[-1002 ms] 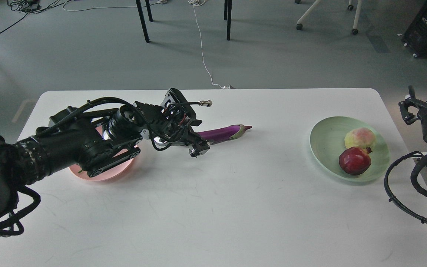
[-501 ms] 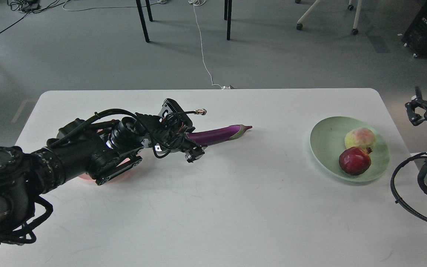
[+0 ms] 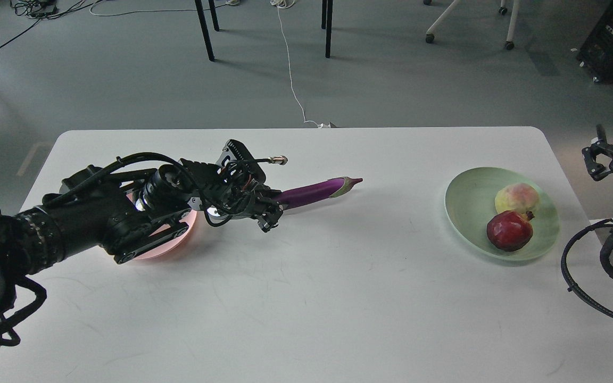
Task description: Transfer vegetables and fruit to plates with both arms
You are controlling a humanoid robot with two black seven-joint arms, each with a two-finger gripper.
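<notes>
— Where's the eggplant (image 3: 312, 192)?

— Mid-table toward the far edge, cap pointing right. The left gripper (image 3: 270, 211) sits at its near end; it looks clamped on it, though the dark fingers blur together.

— And the fruit?

— Pomegranate (image 3: 509, 230) and pale fruit (image 3: 517, 198) touch on the green plate (image 3: 466, 207) near the right edge. The pink plate (image 3: 171, 246) lies under the left arm.

— Right gripper (image 3: 602, 154)?

— Off the right edge, fingers apart, holding nothing.

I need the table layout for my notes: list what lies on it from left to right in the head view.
pink plate (mostly hidden under the left arm) → left gripper → eggplant → green plate → pomegranate → pale round fruit → right gripper, off the table's right edge.
</notes>
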